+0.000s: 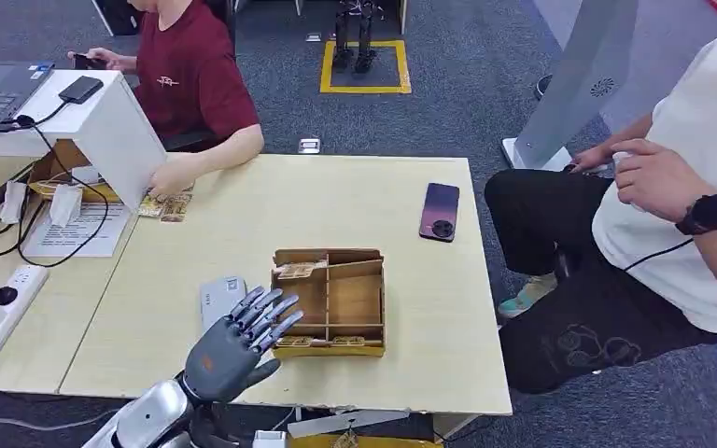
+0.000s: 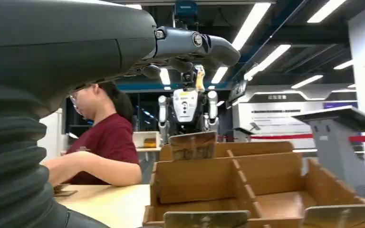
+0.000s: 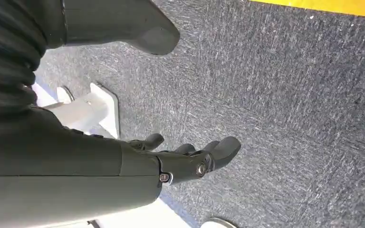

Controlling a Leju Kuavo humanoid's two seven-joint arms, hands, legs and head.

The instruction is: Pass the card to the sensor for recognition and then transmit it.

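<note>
Left hand (image 1: 233,343) hovers over the near edge of the light wooden table (image 1: 243,205), fingers spread and straight, holding nothing, fingertips just past the left wall of the cardboard divider box (image 1: 330,301). Cards stand or lean in that box: one in the far-left compartment (image 1: 297,271), more along the near strip (image 1: 329,342). In the left wrist view, a card (image 2: 193,145) rises above the partitions and two card edges sit at the near rim. A grey flat device (image 1: 221,298), probably the sensor, lies on the table just beside the box, partly under the fingers. Right hand (image 3: 190,159) hangs over carpet, fingers spread open, nothing in it. Risks as I judge them: the cards are thin and set against cardboard walls, so a broad spread hand may shove the light box sideways rather than pinch a card, or lift two at once. The box sits close to the near table edge; a push toward the robot could tip it off. Fingers coming down blind could press on the grey device and slide it. A purple phone (image 1: 440,211) lies well apart, little danger there. A seated person in a dark red shirt (image 1: 191,79) works at the far-left side; another person (image 1: 672,177) sits right, near the arm's possible handover path.
</note>
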